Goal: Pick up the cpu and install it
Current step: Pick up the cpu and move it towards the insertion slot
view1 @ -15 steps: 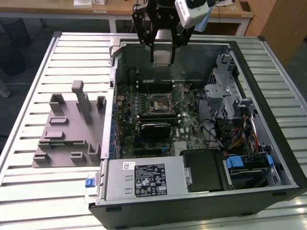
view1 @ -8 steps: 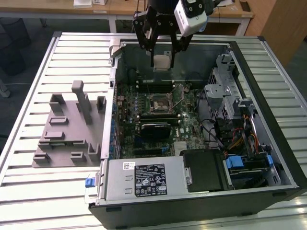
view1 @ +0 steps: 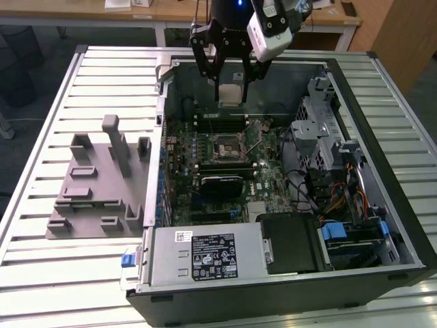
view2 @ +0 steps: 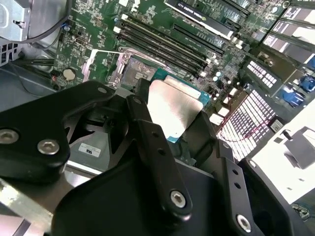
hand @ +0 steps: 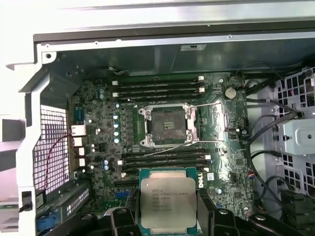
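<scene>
Slatted metal table [view1: 41, 273] is carrying the open computer case [view1: 403, 225]. The gripper [view1: 231, 87] is hanging above its motherboard [view1: 266, 178], off to one side of the bare socket [hand: 168, 125], and is pinching the cpu [hand: 168, 202] by two opposite edges. It's looking light, stiff, slick and probably fragile underneath, so I'm thinking edges only.

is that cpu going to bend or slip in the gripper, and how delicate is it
Probably stiff: the cpu is a flat plate with a metal top, held by its edges in the gripper without sagging. It may be slippery, since that top looks smooth and shiny. Likely light but fragile: it is thin, with a narrow green rim around the metal.
</scene>
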Motion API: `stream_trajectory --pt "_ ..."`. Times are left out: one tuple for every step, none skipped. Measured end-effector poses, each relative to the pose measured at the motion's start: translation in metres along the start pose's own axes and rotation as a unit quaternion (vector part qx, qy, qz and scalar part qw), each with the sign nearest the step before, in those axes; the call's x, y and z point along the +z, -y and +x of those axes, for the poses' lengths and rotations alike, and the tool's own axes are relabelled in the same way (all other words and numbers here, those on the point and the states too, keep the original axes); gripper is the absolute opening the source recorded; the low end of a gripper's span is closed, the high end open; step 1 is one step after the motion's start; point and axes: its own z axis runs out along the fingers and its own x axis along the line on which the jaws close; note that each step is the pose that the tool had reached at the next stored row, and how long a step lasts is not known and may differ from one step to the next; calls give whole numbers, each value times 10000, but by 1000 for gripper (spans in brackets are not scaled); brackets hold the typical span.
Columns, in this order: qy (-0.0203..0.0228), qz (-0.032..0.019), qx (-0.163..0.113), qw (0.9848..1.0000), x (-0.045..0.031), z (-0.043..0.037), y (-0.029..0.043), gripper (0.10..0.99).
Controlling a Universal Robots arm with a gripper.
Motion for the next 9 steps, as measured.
stream_trajectory --pt "0 -1 0 10000 15 -1 -3 545" --pt "0 0 0 10000 29 -2 -5 545" --pt "0 0 0 10000 44 -3 -8 545" --pt "0 -1 0 10000 59 -3 -9 545" --pt "0 -1 0 10000 74 -4 -11 545" --pt "0 0 0 10000 103 -6 -18 545" --pt "1 -1 0 10000 128 -7 -28 545" --pt "0 -1 0 10000 139 -7 -33 545" --pt "0 0 0 10000 162 -6 -44 545"
